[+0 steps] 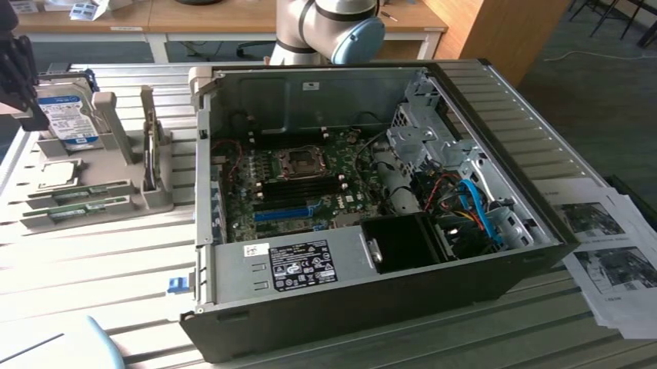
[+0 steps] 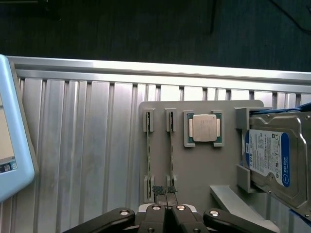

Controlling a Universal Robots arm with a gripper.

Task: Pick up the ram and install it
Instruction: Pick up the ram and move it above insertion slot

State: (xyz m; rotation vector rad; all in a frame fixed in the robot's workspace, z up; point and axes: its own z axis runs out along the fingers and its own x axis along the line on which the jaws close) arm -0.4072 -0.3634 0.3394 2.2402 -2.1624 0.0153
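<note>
Gripper (image 2: 164, 191) closed, empty, near ram (image 2: 171, 150) standing edgewise in grey tray (image 2: 204, 170); CPU (image 2: 204, 127), hard drive (image 2: 269, 155) alongside.

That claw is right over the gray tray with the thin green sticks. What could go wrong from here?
Two ram sticks stand close together in the gray holder, and the shut gripper sits by the ends of both, so it might nudge or catch the wrong one. The hard drive shares that holder; a bump could jolt it. Inside the computer case, cables crowd the board and could snag a stick.
</note>
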